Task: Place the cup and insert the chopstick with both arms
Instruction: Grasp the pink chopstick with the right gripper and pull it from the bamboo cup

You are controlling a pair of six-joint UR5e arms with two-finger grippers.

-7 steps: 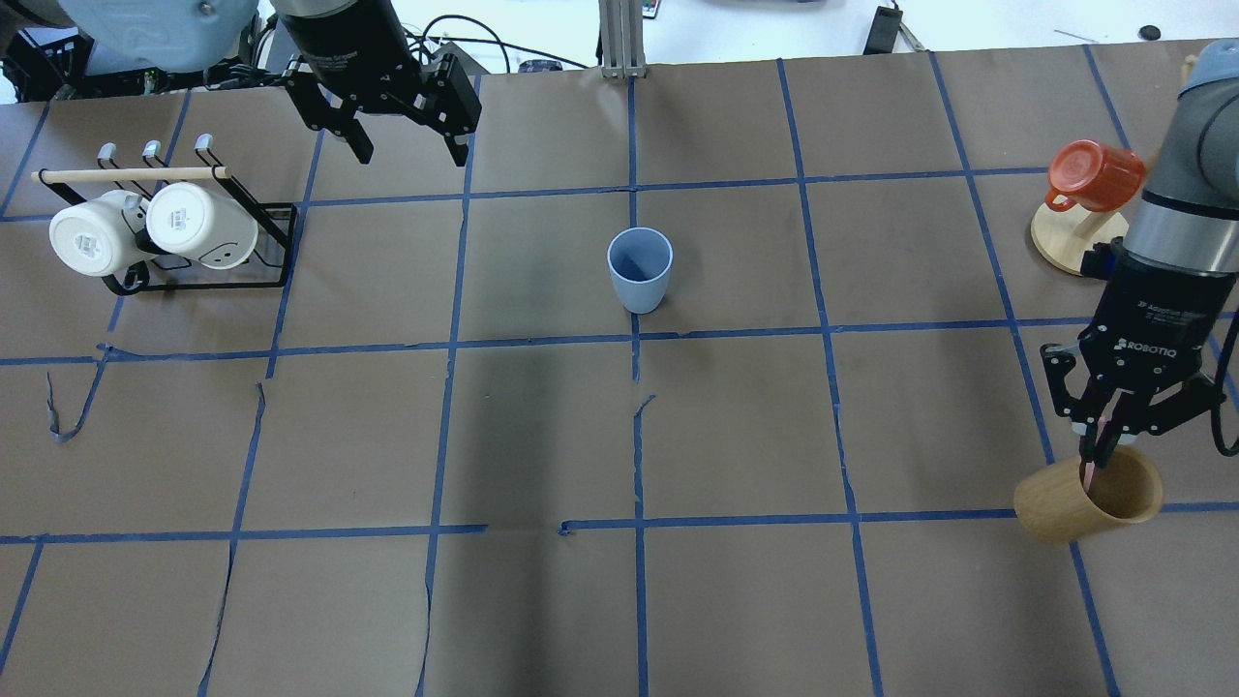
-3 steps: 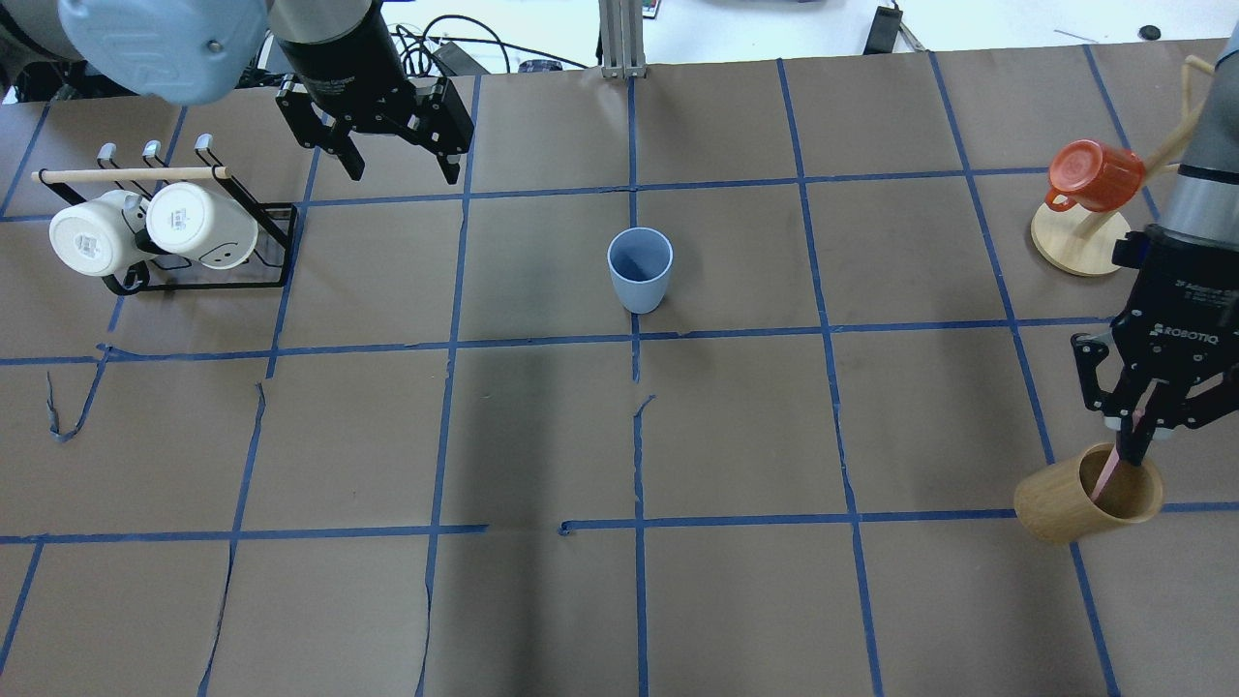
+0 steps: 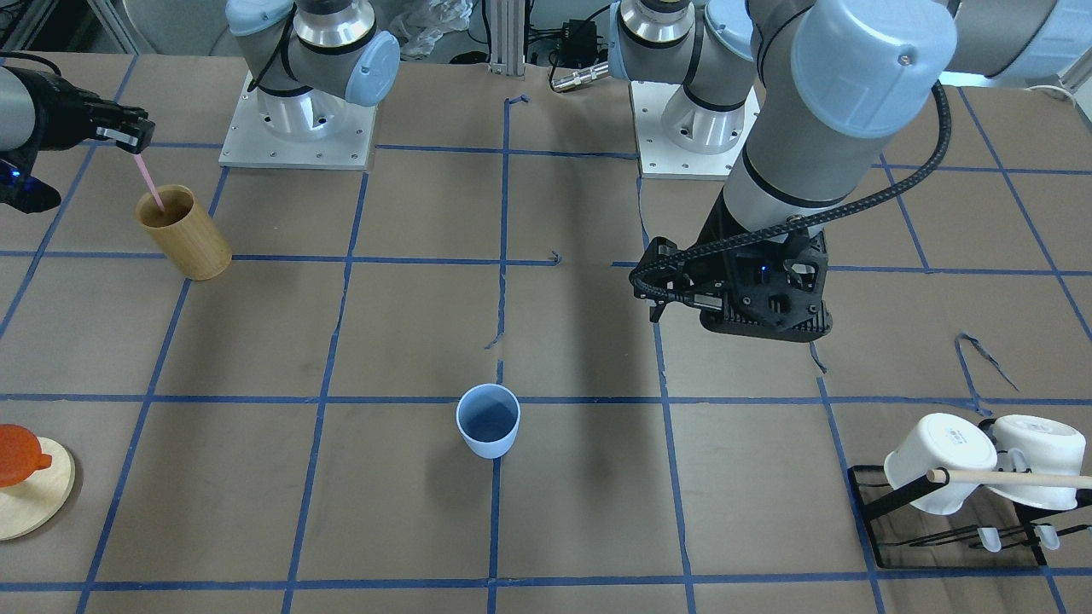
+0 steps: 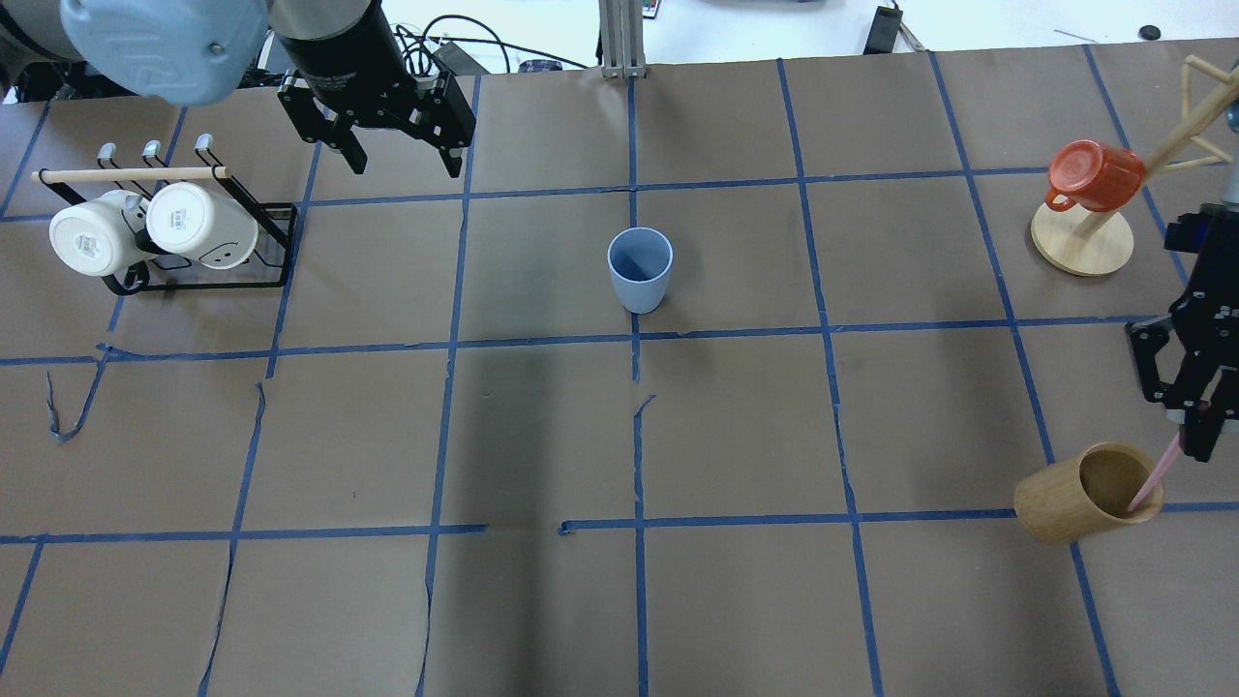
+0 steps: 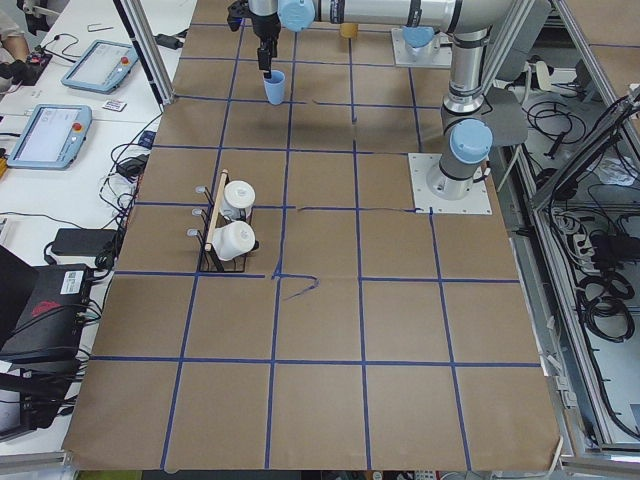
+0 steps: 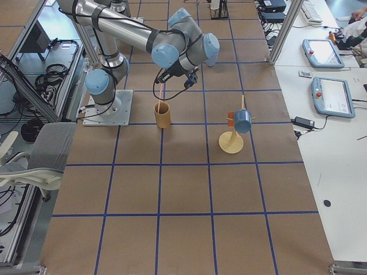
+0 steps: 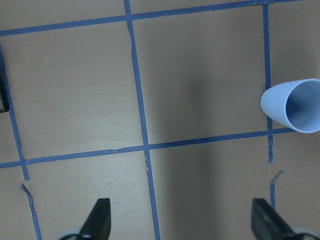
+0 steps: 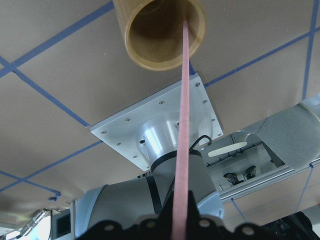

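The pale blue cup (image 4: 639, 269) stands upright and empty near the table's middle; it also shows in the front view (image 3: 488, 420) and at the right edge of the left wrist view (image 7: 295, 105). My left gripper (image 4: 407, 166) is open and empty, hovering high, back and to the left of the cup. My right gripper (image 4: 1200, 436) is shut on the top of a pink chopstick (image 4: 1152, 479), at the table's right edge. The chopstick (image 8: 182, 125) slants down, and its lower end is still inside the tan bamboo cylinder (image 4: 1084, 494).
A black rack with two white mugs (image 4: 155, 227) and a wooden rod stands at the left. An orange mug (image 4: 1094, 174) hangs on a wooden tree stand (image 4: 1082, 242) at the back right. Blue tape lines grid the brown paper.
My right gripper has risen and moved right, drawing the pink chopstick partly out of the bamboo cylinder and tilting it. My left gripper has shifted slightly forward.
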